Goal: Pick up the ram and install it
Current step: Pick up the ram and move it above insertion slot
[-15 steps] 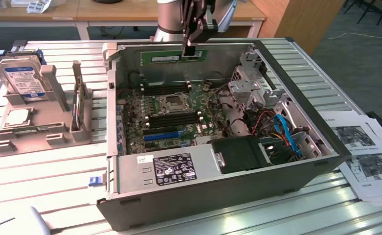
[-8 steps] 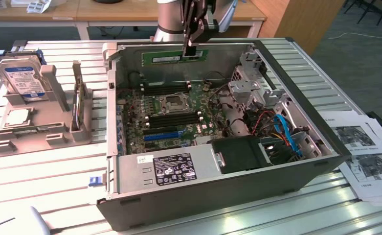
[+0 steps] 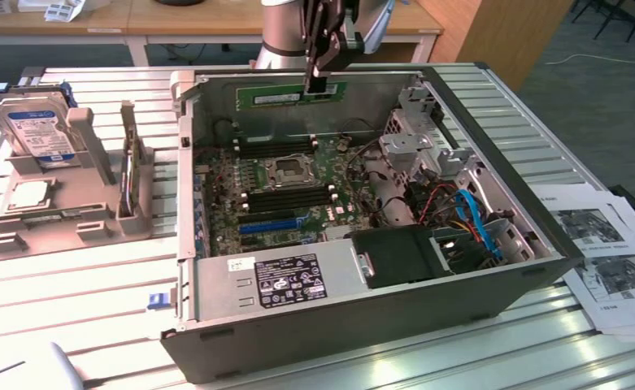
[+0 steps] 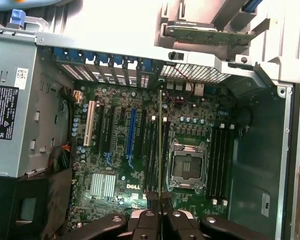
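Wooden desks and grey carpet lie behind a ribbed metal tabletop (image 3: pixel 79 276) carrying an open computer case (image 3: pixel 328 325) laid on its side, its motherboard (image 3: pixel 284 195) facing up. Over the case's far wall, the end effector (image 3: pixel 317 85) is closed on the top edge of the ram (image 3: pixel 279 96), a green stick hanging lengthwise along that wall, raised clear of the motherboard. In the wrist view the ram (image 4: pixel 160 145) appears edge-on between the fingertips, lined up over the black memory slots (image 4: pixel 152 150) just beside the CPU socket (image 4: pixel 187 167). Off the case's side at the exterior view's left, a hard drive (image 3: pixel 37 130) stands in a grey holder (image 3: pixel 67 211). Printed sheets (image 3: pixel 605 260) lie off the opposite side.
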`<action>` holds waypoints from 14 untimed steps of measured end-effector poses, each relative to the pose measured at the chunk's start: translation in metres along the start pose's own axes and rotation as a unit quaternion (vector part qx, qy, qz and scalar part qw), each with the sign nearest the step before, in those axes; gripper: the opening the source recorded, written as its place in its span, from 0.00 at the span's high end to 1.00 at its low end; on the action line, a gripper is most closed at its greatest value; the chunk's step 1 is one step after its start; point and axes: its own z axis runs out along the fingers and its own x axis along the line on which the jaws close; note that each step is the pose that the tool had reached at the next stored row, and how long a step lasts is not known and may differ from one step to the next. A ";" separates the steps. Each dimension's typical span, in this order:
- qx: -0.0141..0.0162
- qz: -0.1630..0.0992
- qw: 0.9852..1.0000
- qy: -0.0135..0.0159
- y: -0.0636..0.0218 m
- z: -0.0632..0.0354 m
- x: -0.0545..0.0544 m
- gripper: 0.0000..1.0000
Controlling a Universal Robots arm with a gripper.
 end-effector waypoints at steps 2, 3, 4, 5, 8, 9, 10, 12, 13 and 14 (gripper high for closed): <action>0.000 0.000 1.000 0.000 0.0000 0.0007 0.000 0.88; 0.000 0.000 1.000 0.000 -0.0001 0.0010 0.000 0.88; 0.000 0.001 1.000 0.000 -0.0001 0.0013 0.000 0.88; 0.000 0.002 1.000 0.000 -0.0001 0.0016 0.000 0.88; 0.000 0.007 1.000 0.000 -0.0001 0.0024 0.000 0.88; 0.000 0.009 1.000 -0.001 -0.0002 0.0027 0.000 0.88; 0.001 0.011 1.000 -0.001 -0.0002 0.0030 0.000 0.88; 0.001 0.013 1.000 -0.001 -0.0002 0.0037 0.000 0.88; 0.001 0.014 1.000 -0.001 -0.0002 0.0040 0.000 0.88; 0.001 0.015 1.000 -0.001 -0.0002 0.0043 0.000 0.88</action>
